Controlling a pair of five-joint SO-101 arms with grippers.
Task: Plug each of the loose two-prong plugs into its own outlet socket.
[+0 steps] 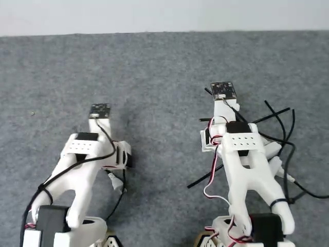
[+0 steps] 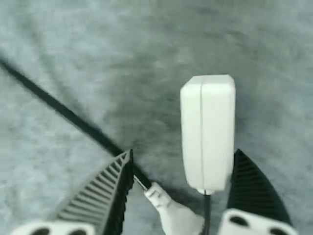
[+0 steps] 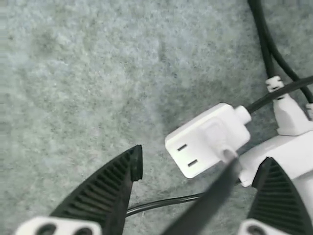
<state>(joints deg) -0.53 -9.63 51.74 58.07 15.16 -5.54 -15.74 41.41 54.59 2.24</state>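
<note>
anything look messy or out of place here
Yes: the black cords lie in a crossed tangle on the grey mat beside the right arm, and one crosses in front of the white socket by the open right claw. Nothing looks broken or spilled.

White plastic left arm (image 1: 77,172) and right arm (image 1: 247,170), black servos (image 1: 51,218), red-white-black wires (image 1: 212,177), ribbed black fingers (image 2: 102,196), dark wrist circuit boards (image 1: 223,90).
</note>
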